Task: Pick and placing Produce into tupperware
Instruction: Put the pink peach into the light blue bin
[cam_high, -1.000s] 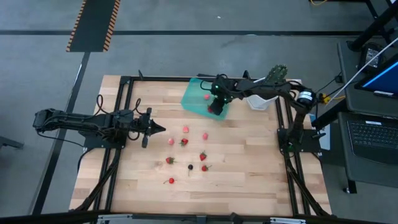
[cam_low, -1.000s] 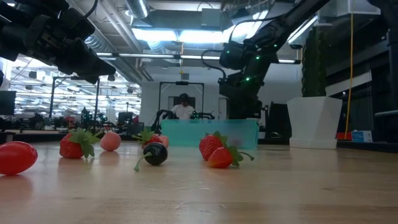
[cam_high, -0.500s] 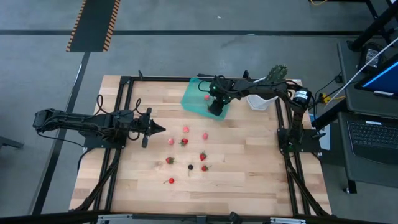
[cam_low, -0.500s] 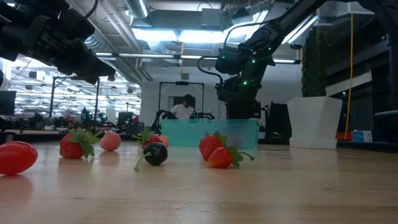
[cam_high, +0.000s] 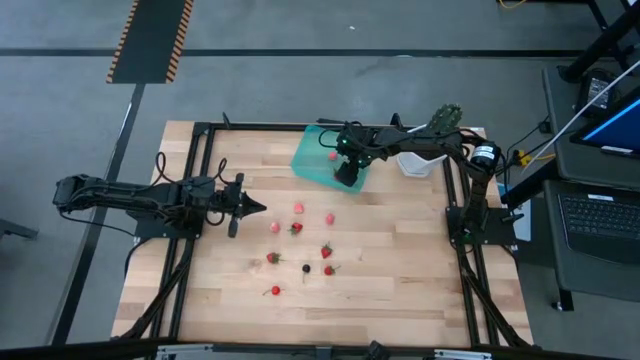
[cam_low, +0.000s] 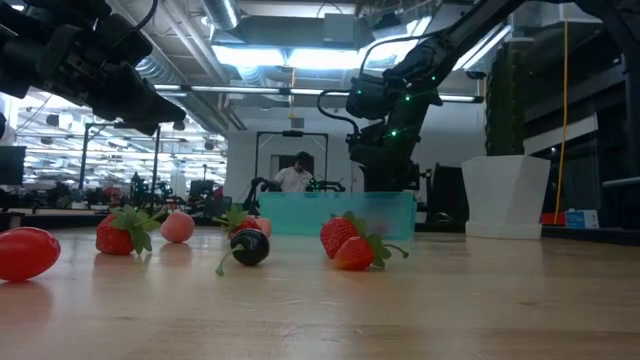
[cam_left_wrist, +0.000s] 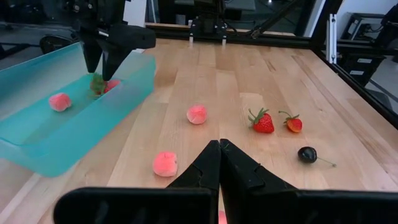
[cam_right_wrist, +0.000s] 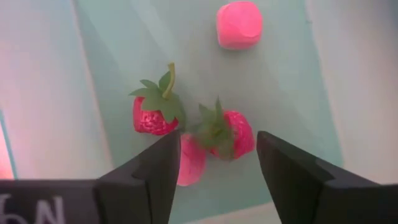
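Note:
The teal tupperware (cam_high: 312, 158) sits at the table's far middle. Inside it lie two red strawberries (cam_right_wrist: 152, 117) (cam_right_wrist: 229, 134) and two pale pink pieces (cam_right_wrist: 239, 25) (cam_right_wrist: 189, 163). My right gripper (cam_right_wrist: 217, 165) hangs open over them, pointing steeply down, one finger on each side of the nearer strawberry; it also shows in the left wrist view (cam_left_wrist: 102, 62). Several more berries (cam_high: 298, 208) (cam_high: 326, 251), one of them dark (cam_high: 306, 268), lie scattered on the wood. My left gripper (cam_high: 255, 208) waits shut at the table's left.
A green plant in a white pot (cam_high: 415, 160) stands just right of the tupperware, close to my right arm. Black frame rails (cam_high: 190, 250) run along the table's left and right sides. A person (cam_low: 296, 176) sits in the room far behind the table.

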